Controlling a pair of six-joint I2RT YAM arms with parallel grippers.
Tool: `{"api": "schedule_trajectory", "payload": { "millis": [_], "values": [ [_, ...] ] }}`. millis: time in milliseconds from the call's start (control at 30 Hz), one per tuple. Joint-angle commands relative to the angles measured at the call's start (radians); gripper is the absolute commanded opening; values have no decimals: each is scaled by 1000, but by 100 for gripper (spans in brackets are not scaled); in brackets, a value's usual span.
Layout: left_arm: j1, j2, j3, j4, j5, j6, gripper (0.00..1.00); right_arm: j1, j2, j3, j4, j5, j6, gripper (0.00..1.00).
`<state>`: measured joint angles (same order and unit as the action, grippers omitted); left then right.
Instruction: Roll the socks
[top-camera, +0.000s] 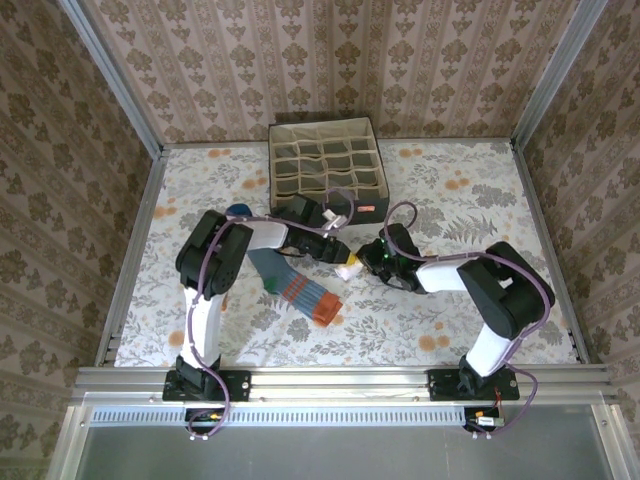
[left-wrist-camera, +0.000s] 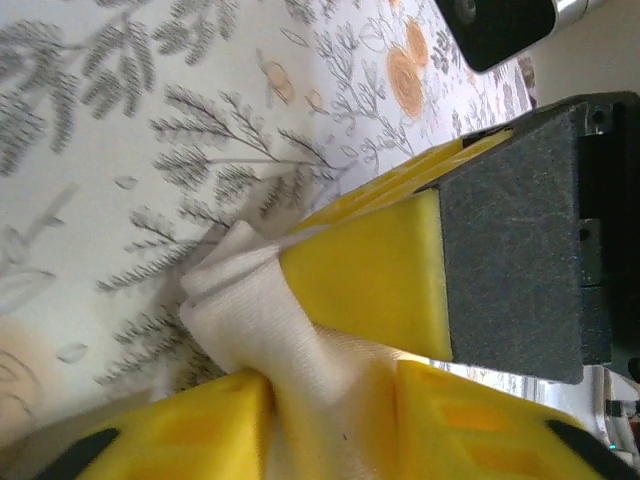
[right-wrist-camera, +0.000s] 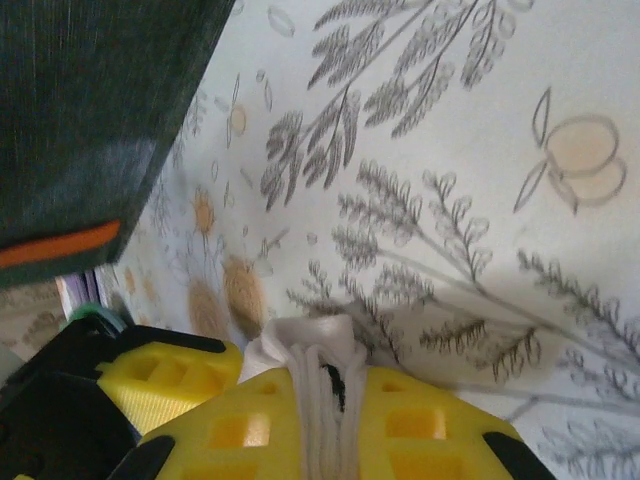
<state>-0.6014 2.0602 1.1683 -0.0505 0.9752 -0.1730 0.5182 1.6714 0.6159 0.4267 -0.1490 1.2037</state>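
Top external view: a small soft white sock (top-camera: 348, 270) with black marks sits in the middle of the floral tabletop (top-camera: 480, 200). It is bunched between both arms' tips, in front of the grey fabric compartment box (top-camera: 325, 165). The right end effector (top-camera: 370, 262) pinches it; the right wrist view confirms yellow fingers pressed together on a folded edge of the fabric. The left end effector (top-camera: 338, 250) meets it from the other side. In the left wrist view its yellow fingers are part spread with white fabric bulging between them; cannot tell if they bite or just straddle. A long grey-blue striped sock (top-camera: 292, 285) with an orange end lies flat just beside it, near the left arm, not rolled.

Step in hand, my read: rolling the white sock, with the grip being swapped between the tips. To do it well:
- Hold the right pinch firm so the fold does not spring open.
- Have the left grip go deep on the bundle, not the loose edge.
- Roll in small turns, fabric low on the tabletop.
- Avoid snagging the grey-blue striped sock.
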Motion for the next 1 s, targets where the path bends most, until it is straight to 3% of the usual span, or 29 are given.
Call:
{"api": "schedule_trajectory", "payload": {
  "millis": [0, 100, 133, 167, 333, 533, 833, 967],
  "values": [
    [-22, -83, -59, 3, -7, 89, 41, 14, -71, -42, -98, 34, -185, 0],
    [-13, -144, -91, 61, 20, 102, 56, 14, -161, -54, -146, 60, -313, 0],
    [-10, -163, -104, 86, 38, 103, 86, 14, -195, -56, -168, 70, -355, 0],
    [-6, -182, -112, 106, 45, 101, 100, 14, -228, -57, -190, 79, -391, 0],
    [3, -305, -165, 160, 2, 156, 100, 9, -383, -28, -264, 70, -578, 0],
    [28, -465, -260, 298, -107, 130, 100, -7, -517, 21, -271, -61, -762, 0],
    [28, -513, -259, 458, 150, 44, 100, -20, -573, 140, -224, -314, -963, 0],
    [28, -471, -285, 826, 247, -225, 100, -22, -528, 202, -208, -425, -981, 0]
  ]
}}
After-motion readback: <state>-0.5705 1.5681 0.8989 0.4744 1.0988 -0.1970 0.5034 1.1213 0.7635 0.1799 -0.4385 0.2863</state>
